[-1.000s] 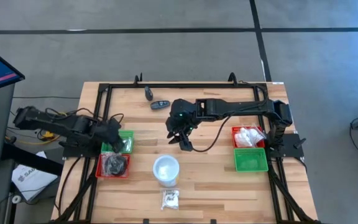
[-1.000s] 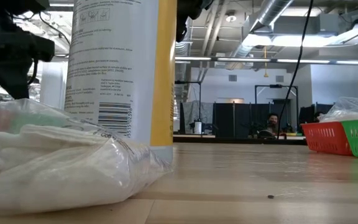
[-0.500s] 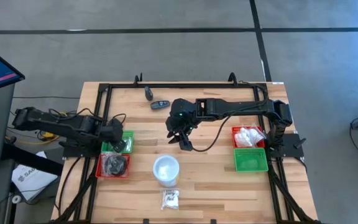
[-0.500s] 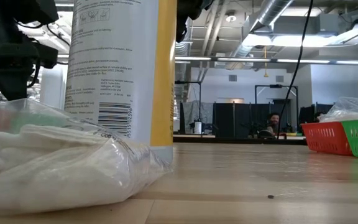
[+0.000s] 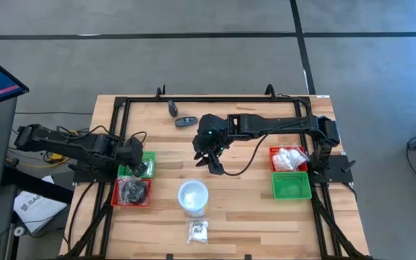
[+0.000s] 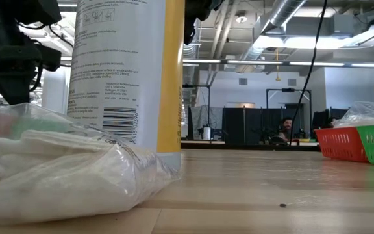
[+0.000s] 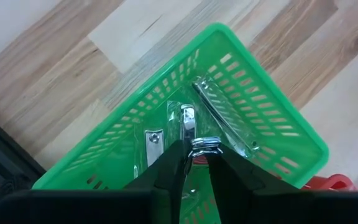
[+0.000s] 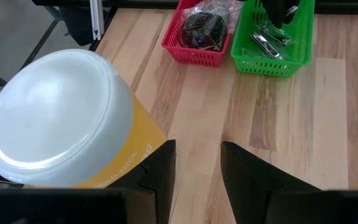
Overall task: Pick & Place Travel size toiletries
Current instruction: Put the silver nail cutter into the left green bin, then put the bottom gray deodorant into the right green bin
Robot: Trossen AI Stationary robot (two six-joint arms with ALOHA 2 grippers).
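Wrapped white pieces [image 6: 57,175], perhaps cotton, beside canister [image 6: 125,71]

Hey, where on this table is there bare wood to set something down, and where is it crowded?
Bare wood lies between the white-capped bottle and the right green basket. The near-left corner below the red basket is free too. It is crowded at the left green basket, where the left gripper hangs.

1. Two trays sit at the table's [image 5: 244,217] left: the far tray [image 5: 147,160] holds silvery sticks [image 7: 219,115], the near tray [image 5: 117,195] bagged discs [image 5: 133,191].
2. A bottle [image 5: 193,197] stands centre-near; a wrapped packet [image 5: 198,231] lies nearer.
3. Two more trays [image 5: 292,186] sit right.
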